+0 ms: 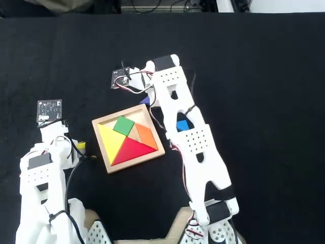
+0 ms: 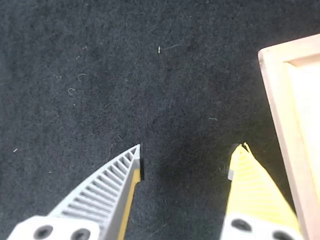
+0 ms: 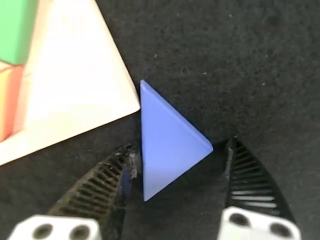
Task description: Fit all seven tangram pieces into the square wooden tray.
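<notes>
Currently the step in hand seems to be the pick-up of the blue triangle (image 3: pixel 167 142). It lies flat on the black desk (image 1: pixel 264 76), just beside the corner of the square wooden tray (image 1: pixel 138 162) that is farthest from the arm bases. The right gripper (image 3: pixel 181 146) is low over the piece with its fingers (image 3: pixel 100 187) released, 1 on each side. The dark finger touches or almost touches the longest edge, and the other finger stands just off the opposite tip. Nothing is grasped yet.

The long axis of the triangle follows this longest edge. It runs about parallel to the fingers, and 1 end of it comes very near to the tray corner. The right-angle tip points sideways, away from the tray, toward the second finger.

I judge that the next move calls for closing on edge and tip. This is a narrow hold, so the piece may turn. Then it must be lifted and rotated for the free space.

In the tray lie 4 pieces: yellow triangle (image 1: pixel 108 142), green square (image 1: pixel 123 125), orange parallelogram (image 1: pixel 146 136) and red triangle (image 1: pixel 133 151). The left gripper (image 2: pixel 191 146) hangs with fingers spread over bare desk beside the tray, holding nothing.
</notes>
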Robot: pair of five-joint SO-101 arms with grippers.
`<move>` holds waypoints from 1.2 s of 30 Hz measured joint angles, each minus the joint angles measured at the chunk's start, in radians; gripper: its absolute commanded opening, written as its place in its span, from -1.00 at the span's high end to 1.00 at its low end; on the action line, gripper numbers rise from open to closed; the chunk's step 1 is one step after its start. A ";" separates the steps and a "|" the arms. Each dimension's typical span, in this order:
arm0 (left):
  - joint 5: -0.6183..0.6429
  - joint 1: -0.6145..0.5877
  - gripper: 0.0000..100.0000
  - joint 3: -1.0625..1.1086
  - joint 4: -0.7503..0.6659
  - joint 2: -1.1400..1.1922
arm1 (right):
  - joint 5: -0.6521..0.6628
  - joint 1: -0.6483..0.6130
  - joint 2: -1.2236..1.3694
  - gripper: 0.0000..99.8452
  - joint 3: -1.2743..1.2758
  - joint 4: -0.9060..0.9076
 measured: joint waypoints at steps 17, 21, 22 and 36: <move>0.000 0.000 0.44 0.000 0.000 0.000 | 0.000 -0.002 0.000 0.93 -0.006 -0.063; 0.000 0.000 0.44 0.000 0.000 0.000 | 0.000 -0.002 0.000 0.98 -0.006 -0.063; 0.000 0.000 0.44 0.000 0.000 0.000 | 0.000 -0.002 0.000 0.97 -0.006 -0.061; 0.000 0.000 0.44 0.000 0.000 0.000 | -0.037 -0.017 0.002 0.65 -0.259 0.034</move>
